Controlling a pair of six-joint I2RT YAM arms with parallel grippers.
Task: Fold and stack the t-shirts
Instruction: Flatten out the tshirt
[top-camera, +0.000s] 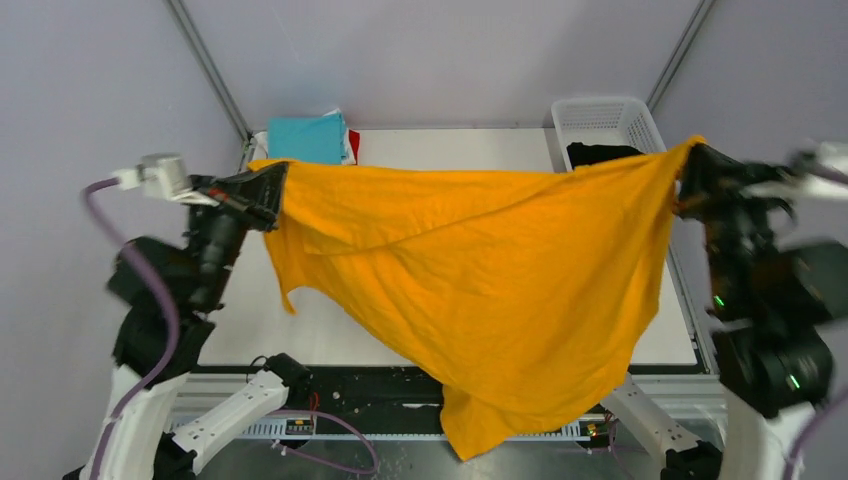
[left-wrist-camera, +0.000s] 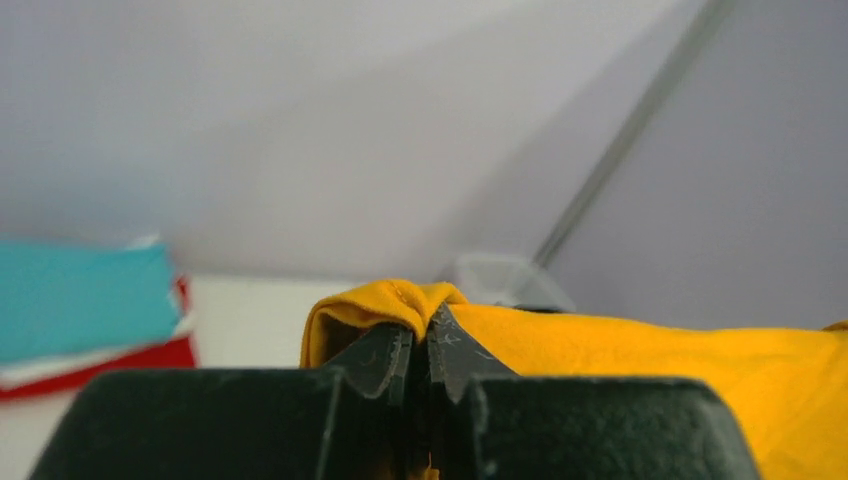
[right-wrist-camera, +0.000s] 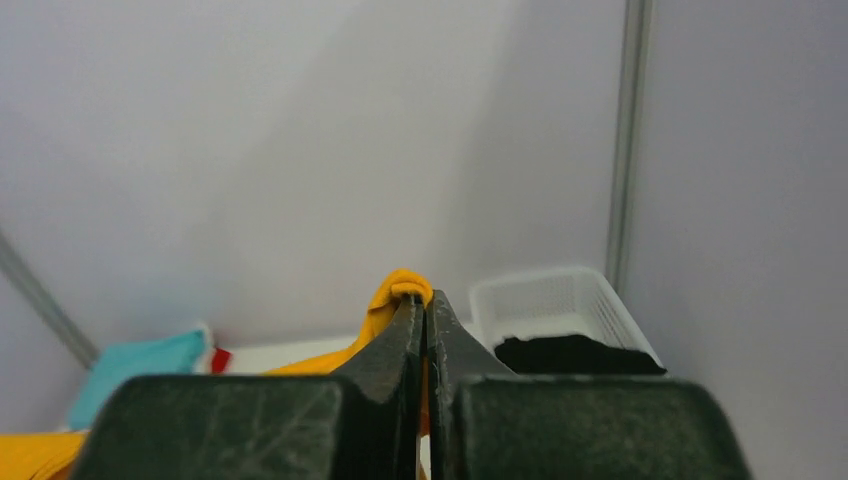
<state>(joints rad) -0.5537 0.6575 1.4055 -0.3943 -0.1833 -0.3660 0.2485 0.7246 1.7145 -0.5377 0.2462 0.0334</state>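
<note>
The orange-yellow t-shirt (top-camera: 480, 270) hangs stretched in the air between both arms, its lower part drooping past the table's near edge. My left gripper (top-camera: 275, 185) is shut on its left corner, which bunches over the fingertips in the left wrist view (left-wrist-camera: 400, 300). My right gripper (top-camera: 690, 165) is shut on its right corner, a small fold of which pokes above the tips in the right wrist view (right-wrist-camera: 405, 288). A folded stack with the teal t-shirt (top-camera: 305, 138) on top and white and red ones under it lies at the back left. The black t-shirt (top-camera: 600, 153) lies in the basket.
A white plastic mesh basket (top-camera: 605, 115) stands at the back right corner of the white table (top-camera: 440, 145). Metal frame posts run up the grey walls at both back corners. The arm bases and cables sit along the near edge.
</note>
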